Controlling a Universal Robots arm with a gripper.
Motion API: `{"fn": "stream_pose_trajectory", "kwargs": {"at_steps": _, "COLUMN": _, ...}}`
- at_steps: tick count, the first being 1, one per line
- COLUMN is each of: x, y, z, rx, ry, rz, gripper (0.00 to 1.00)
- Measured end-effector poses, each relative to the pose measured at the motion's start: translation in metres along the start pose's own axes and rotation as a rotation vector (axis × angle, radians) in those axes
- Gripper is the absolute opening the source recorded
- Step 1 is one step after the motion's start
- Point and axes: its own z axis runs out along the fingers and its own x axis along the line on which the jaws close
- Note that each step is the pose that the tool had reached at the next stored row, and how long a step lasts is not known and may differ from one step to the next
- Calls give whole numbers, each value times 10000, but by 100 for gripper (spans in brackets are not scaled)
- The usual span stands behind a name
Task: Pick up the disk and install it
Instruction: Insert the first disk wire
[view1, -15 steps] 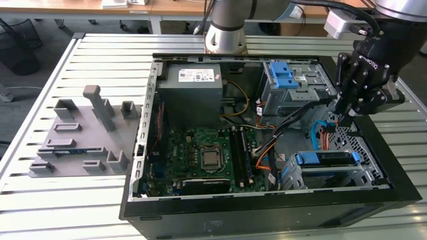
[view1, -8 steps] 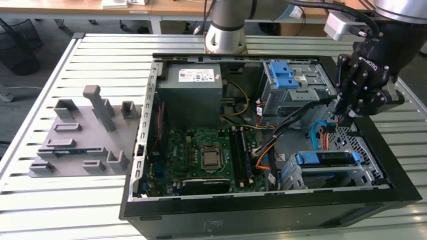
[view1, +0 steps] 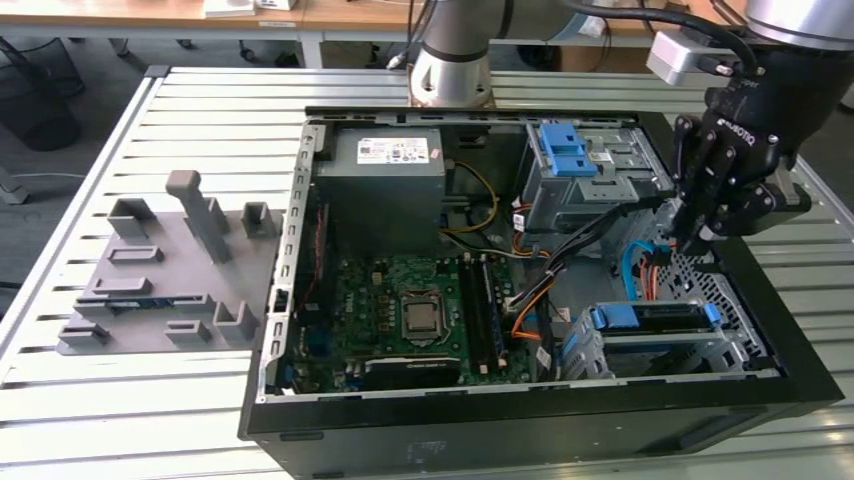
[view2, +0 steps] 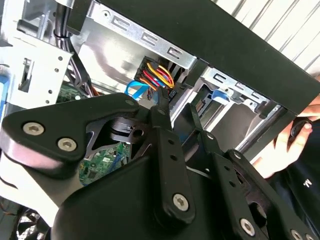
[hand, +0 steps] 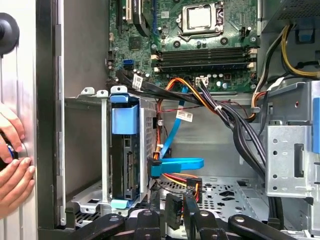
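Nearest the exterior camera stands the black outer wall of the open computer case (view1: 534, 425), which lies on a slatted metal table (view1: 200, 120). Just behind that wall, toward the exterior view's right, the disk (view1: 651, 318) stands on edge in a metal drive cage (view1: 745, 348), with its blue bracket showing at both ends. The gripper (view1: 701, 240) hangs inside the case over the perforated floor beyond the cage. It is apart from the disk and near a blue data cable (view1: 638, 264). The motherboard (view1: 414, 310) takes up the middle of the case, with the grey power-supply box (view1: 387, 170) beyond it. A grey plastic fixture (view1: 160, 280) rests on the table at the exterior view's left. In the second wrist view the gripper (view2: 175, 107) reaches a black connector (view2: 168, 94) fed by yellow, red and orange wires (view2: 157, 75). A person's hand (view2: 277, 150) rests beside the case's outer wall. In the first wrist view the gripper (hand: 172, 200) has its jaws narrow, part open around the black connector (hand: 172, 211). The disk (hand: 126, 160) stands edge-on in its cage just beside the gripper and is not touched by it. The blue data cable (hand: 177, 164) lies between disk and gripper, and the hand (hand: 14, 182) holds a small black device beside the case wall.
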Motion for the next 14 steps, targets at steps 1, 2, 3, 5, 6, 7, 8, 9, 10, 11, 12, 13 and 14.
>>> {"fn": "stream_pose_trajectory", "kwargs": {"at_steps": 1, "x": -1, "y": 0, "z": 1, "rx": 1, "ry": 28, "rz": 0, "gripper": 32}}
{"fn": "stream_pose_trajectory", "kwargs": {"at_steps": 2, "x": -2, "y": 0, "z": 3, "rx": 2, "ry": 55, "rz": 0, "gripper": 32}}
{"fn": "stream_pose_trajectory", "kwargs": {"at_steps": 3, "x": -3, "y": -1, "z": 4, "rx": 2, "ry": 82, "rz": 0, "gripper": 32}}
{"fn": "stream_pose_trajectory", "kwargs": {"at_steps": 5, "x": -7, "y": -2, "z": 6, "rx": 5, "ry": 143, "rz": 0, "gripper": 24}}
{"fn": "stream_pose_trajectory", "kwargs": {"at_steps": 6, "x": -8, "y": -2, "z": 8, "rx": 5, "ry": 173, "rz": 1, "gripper": 24}}
{"fn": "stream_pose_trajectory", "kwargs": {"at_steps": 7, "x": -10, "y": -3, "z": 9, "rx": 6, "ry": 199, "rz": 0, "gripper": 24}}
{"fn": "stream_pose_trajectory", "kwargs": {"at_steps": 8, "x": -11, "y": -3, "z": 11, "rx": 7, "ry": 218, "rz": 1, "gripper": 18}}
{"fn": "stream_pose_trajectory", "kwargs": {"at_steps": 9, "x": -11, "y": -3, "z": 12, "rx": 7, "ry": 230, "rz": 0, "gripper": 18}}
{"fn": "stream_pose_trajectory", "kwargs": {"at_steps": 10, "x": -11, "y": -3, "z": 12, "rx": 7, "ry": 236, "rz": 0, "gripper": 18}}
{"fn": "stream_pose_trajectory", "kwargs": {"at_steps": 11, "x": -11, "y": -3, "z": 12, "rx": 7, "ry": 237, "rz": 0, "gripper": 18}}
{"fn": "stream_pose_trajectory", "kwargs": {"at_steps": 12, "x": -11, "y": -3, "z": 12, "rx": 7, "ry": 237, "rz": 1, "gripper": 18}}
{"fn": "stream_pose_trajectory", "kwargs": {"at_steps": 13, "x": -12, "y": -3, "z": 13, "rx": 7, "ry": 237, "rz": 0, "gripper": 18}}
{"fn": "stream_pose_trajectory", "kwargs": {"at_steps": 14, "x": -12, "y": -3, "z": 13, "rx": 7, "ry": 236, "rz": 0, "gripper": 18}}
